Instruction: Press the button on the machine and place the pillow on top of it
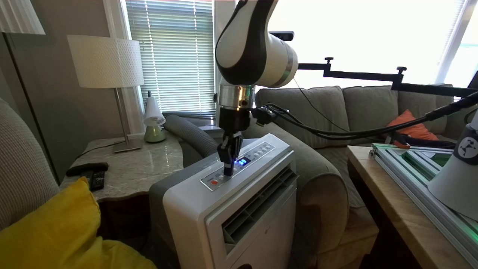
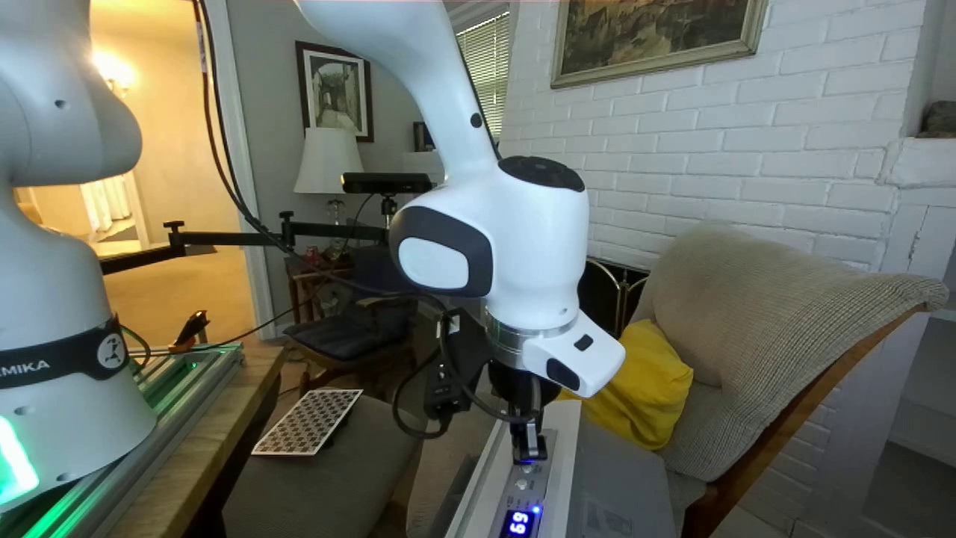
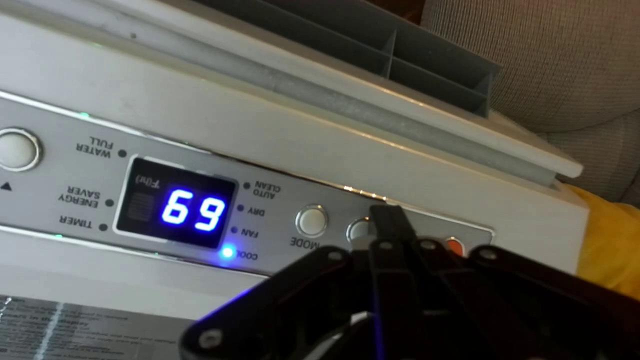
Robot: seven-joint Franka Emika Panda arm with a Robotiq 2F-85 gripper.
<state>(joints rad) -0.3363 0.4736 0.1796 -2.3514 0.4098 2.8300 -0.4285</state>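
One plump yellow pillow (image 2: 644, 388) rests on an armchair (image 2: 769, 351), well apart from the fingers (image 1: 228, 168), beyond the red button (image 3: 455, 246). Likely light, soft and grippy, it should pinch best at a corner. The arm (image 1: 257, 56) points downward, fingers together; beneath them lies the control panel (image 3: 280, 212) of the portable air conditioner (image 1: 231, 203), contact uncertain.

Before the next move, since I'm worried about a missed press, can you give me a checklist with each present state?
1. End effector shut for pressing: ok.
2. Machine powered: ok; display reads 69, cool light lit.
3. Fingertips over the control strip: ok.
4. Partly hidden white button pressed: cannot tell; fingertips block the view.
5. Pillow on top of the machine: not ok; it rests on the beige chair.
6. Space above the machine free: not ok; the end effector is there.
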